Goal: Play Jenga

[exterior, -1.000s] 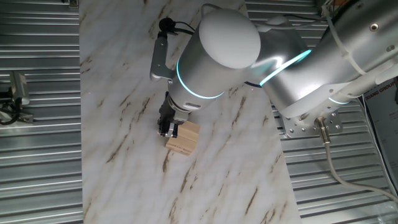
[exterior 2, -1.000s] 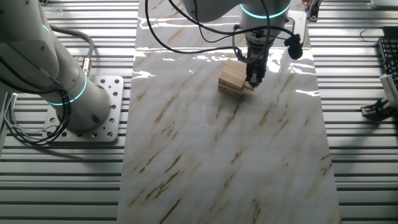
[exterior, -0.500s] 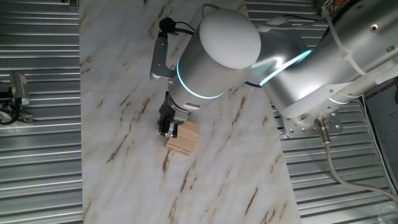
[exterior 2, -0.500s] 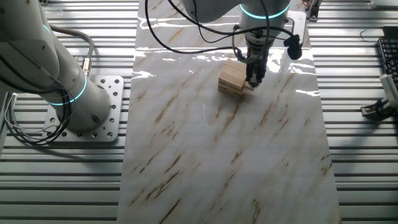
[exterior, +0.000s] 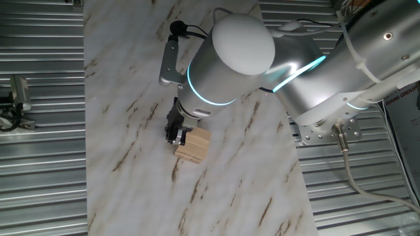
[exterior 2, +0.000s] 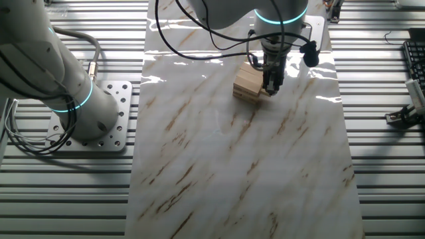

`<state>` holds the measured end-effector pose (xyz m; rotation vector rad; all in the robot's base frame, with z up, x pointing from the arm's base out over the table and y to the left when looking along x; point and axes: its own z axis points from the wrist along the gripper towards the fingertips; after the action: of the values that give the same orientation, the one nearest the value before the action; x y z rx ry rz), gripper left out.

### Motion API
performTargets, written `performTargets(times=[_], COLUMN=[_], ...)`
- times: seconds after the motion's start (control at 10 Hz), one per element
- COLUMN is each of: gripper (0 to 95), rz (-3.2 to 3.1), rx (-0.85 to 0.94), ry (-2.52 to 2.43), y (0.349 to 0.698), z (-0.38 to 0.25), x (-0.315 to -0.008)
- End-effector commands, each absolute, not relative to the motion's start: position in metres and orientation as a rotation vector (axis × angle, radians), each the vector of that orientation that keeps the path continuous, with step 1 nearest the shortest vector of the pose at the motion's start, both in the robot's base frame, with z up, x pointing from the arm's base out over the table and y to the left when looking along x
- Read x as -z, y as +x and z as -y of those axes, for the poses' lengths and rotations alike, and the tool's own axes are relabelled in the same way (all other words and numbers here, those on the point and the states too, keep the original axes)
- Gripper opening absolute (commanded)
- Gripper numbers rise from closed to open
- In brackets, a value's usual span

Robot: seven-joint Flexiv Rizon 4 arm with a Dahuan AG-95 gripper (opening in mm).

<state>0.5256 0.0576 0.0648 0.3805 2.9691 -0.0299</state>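
Marble-patterned board (exterior: 131, 78) (exterior 2: 226, 159) with brown veins lies across ribbed metal decking (exterior: 39, 164) (exterior 2: 392, 186); Jenga stack (exterior: 193, 145) (exterior 2: 247, 83), a low pile of pale wooden blocks in crosswise layers, stands on it, in one fixed view about midway along the board's length, in the other fixed view toward the far edge and somewhat nearer the right-hand edge; the gripper (exterior: 176, 134) (exterior 2: 270, 85) reaches down right against one side face of the stack, its dark fingertips at the level of the blocks and touching or all but touching them; whether the jaws are spread or pinched on a block cannot be made out, as the fingers are small and dark in both views; the silver arm (exterior: 236, 59) (exterior 2: 282, 10), with a glowing cyan ring at its joint, rises above the stack; a black cable (exterior 2: 199, 40) loops from the wrist; the arm's base (exterior 2: 80, 99) sits on a perforated plate (exterior 2: 119, 93) beside the board's left-hand edge.
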Motion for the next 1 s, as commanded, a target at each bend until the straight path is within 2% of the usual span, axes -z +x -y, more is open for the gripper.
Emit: performTargets(times=[0.1,1.0], gripper=[19.0,19.0], rz=[-2.969,-2.962], rx=[0.029,0.031], ry=[0.38,0.379], y=[0.5253,0.5283], z=[-0.0573,-0.0587], x=[-0.0646,-0.0607])
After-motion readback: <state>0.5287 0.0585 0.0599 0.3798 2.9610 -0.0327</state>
